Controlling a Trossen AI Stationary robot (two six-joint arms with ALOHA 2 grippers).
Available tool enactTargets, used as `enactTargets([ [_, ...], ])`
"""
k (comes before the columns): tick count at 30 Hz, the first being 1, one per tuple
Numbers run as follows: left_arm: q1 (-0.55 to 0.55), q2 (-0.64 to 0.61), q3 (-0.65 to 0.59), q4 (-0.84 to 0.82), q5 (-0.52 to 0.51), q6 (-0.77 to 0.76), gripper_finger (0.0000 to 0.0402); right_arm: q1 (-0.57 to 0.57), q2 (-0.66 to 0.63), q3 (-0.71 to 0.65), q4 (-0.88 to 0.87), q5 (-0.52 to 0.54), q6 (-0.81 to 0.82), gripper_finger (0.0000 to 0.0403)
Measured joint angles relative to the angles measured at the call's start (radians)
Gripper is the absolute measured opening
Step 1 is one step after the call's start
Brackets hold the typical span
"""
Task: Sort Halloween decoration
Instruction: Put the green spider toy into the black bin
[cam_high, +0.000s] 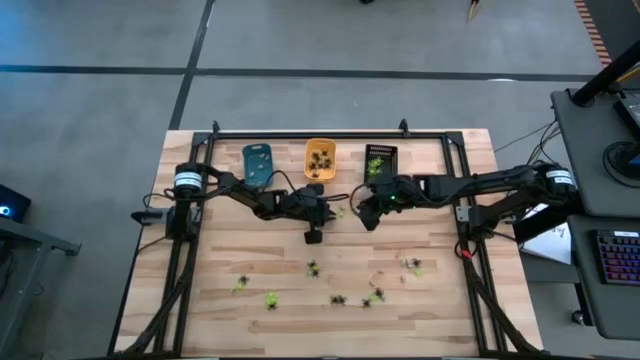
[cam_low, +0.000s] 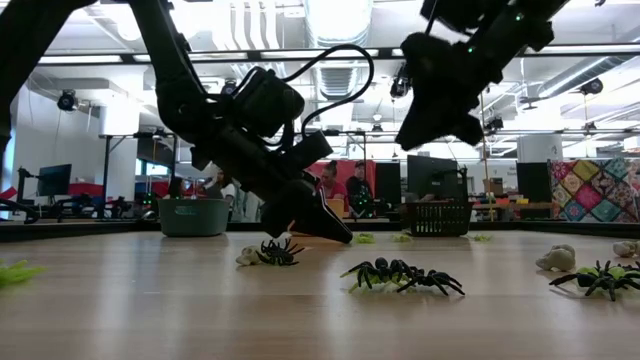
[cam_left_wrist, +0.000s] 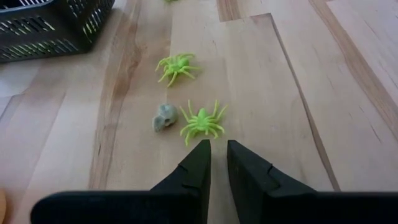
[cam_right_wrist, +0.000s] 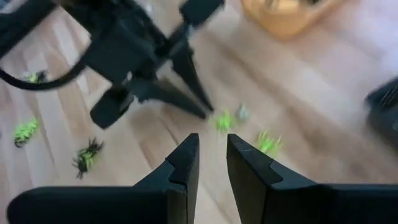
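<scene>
- Near edge of the wooden table: loose spider figures lie scattered, among them a yellow-green spider, a black spider and another black spider a little farther in.
- In the low view a black spider on a yellow-green one sits nearest, with a pale whitish figure off to the side.
- Mid-table: the left gripper reaches low toward the table's middle, its fingers nearly together with a thin gap and nothing between them.
- Just ahead of its tips lie a green spider, a pale skull-like piece touching close beside it, and a second green spider a bit beyond.
- The right gripper hangs above the table facing the left one, fingers narrowly parted and empty.
- Far edge, three trays in a row: the blue tray holds a few pale pieces, perhaps skulls, though they are too small to be sure.
- The orange tray holds several black spiders.
- The black tray holds yellow-green figures.
</scene>
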Motion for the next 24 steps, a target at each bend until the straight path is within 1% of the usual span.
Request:
enactTargets([
  [4, -0.001, -0.020, -0.002, -0.009, 0.005, -0.004, 0.0036, 0.000, 0.083, 0.053, -0.098, -0.020, 0.065, 0.0072],
  [8, -0.002, -0.060, -0.016, -0.039, 0.026, -0.010, 0.0036, -0.005, 0.193, 0.146, -0.262, -0.019, 0.074, 0.0072],
  [10, -0.002, -0.078, -0.028, -0.048, 0.030, -0.016, 0.0036, -0.007, 0.248, 0.193, -0.316, -0.019, 0.074, 0.0072],
  [13, -0.002, -0.108, -0.048, -0.041, 0.058, -0.020, 0.0036, -0.011, 0.319, 0.249, -0.346, -0.017, 0.072, 0.0072],
  [16, -0.003, -0.133, -0.073, -0.027, 0.061, -0.020, 0.0036, -0.011, 0.381, 0.293, -0.348, 0.016, 0.062, 0.0072],
  [21, -0.003, -0.172, -0.123, -0.028, 0.061, -0.030, 0.0036, -0.011, 0.456, 0.364, -0.358, 0.054, 0.078, 0.0075],
  [24, -0.003, -0.199, -0.160, -0.016, 0.061, -0.039, 0.0036, -0.011, 0.487, 0.402, -0.393, 0.090, 0.096, 0.0086],
])
